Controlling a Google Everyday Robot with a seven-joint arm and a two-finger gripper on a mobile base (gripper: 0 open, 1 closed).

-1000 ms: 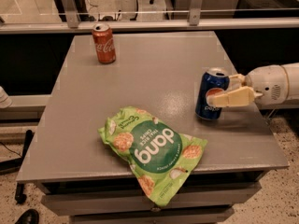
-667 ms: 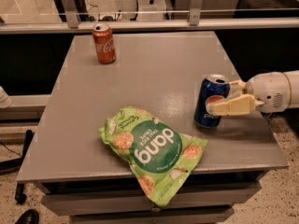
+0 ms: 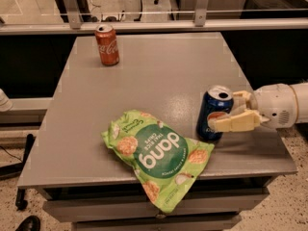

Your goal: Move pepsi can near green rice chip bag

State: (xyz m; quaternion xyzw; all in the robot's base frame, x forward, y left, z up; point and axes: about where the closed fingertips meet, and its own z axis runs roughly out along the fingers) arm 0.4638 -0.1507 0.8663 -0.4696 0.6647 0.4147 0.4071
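Currently the gripper reaches in from the right edge of the view, at the right side of the grey table, on the end of a white rounded arm. Its two pale fingers are opening around the pepsi can, one crossing the can's near side low down, the other just showing behind its rim. The can is dark blue with a silver top, and its round logo is partly covered by the near finger. It stands upright with a slight lean toward the right; whether its base rests on the tabletop or sits just above it cannot be told.

The green rice chip bag lies flat just beside the can, to the lower left, its right corner close to the can's base, though contact between them cannot be made out. The bag's print reads upside down from this view, and its lower end hangs over the table's front edge. A red Coca-Cola can stands upright at the far left corner, well apart from both.
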